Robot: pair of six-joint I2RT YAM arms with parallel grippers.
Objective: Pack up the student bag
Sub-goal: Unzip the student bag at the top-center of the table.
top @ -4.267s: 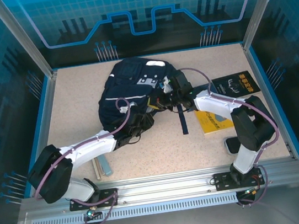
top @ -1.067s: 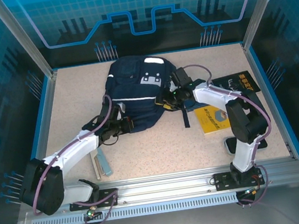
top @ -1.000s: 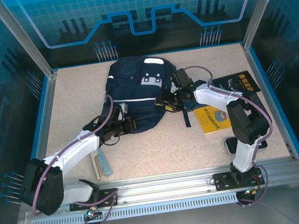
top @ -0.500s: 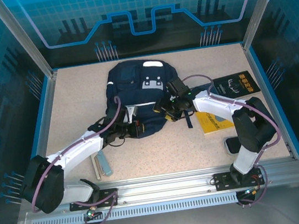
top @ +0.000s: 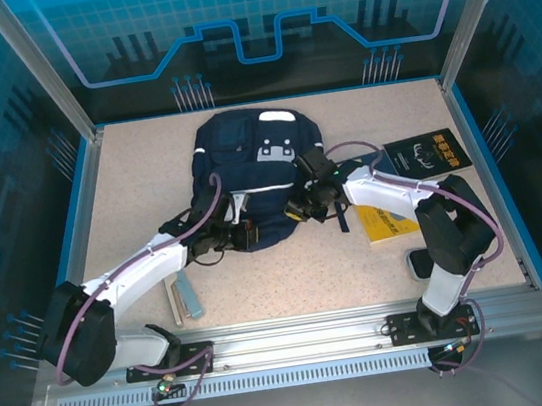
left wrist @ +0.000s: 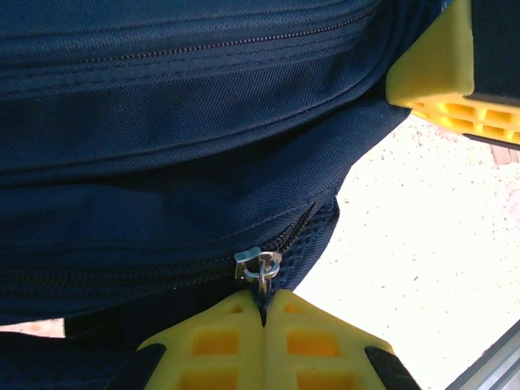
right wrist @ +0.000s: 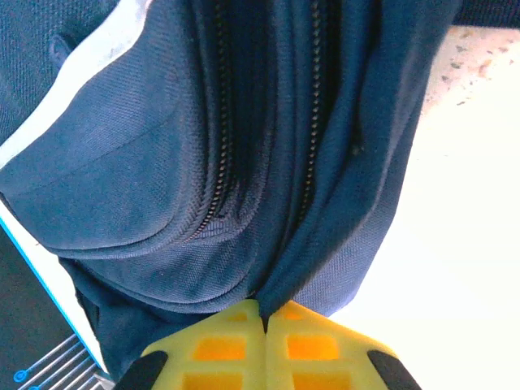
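Student bag (top: 256, 165) slid nearer; left gripper (left wrist: 262, 296) pinches zipper pull (left wrist: 260, 264), right gripper (right wrist: 264, 307) its fabric (right wrist: 162, 187).

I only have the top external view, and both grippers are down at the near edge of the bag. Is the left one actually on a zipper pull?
Observer: Yes. In the left wrist view, the left gripper is shut on the small metal zipper pull at the edge of the student bag.
Operator: What is the right one holding?
Observer: The right gripper is shut on a fold of the bag's navy fabric, not on a pull.
Operator: Are the zippers near it open?
Observer: No. The two zipper tracks running up from that pinch both look closed.
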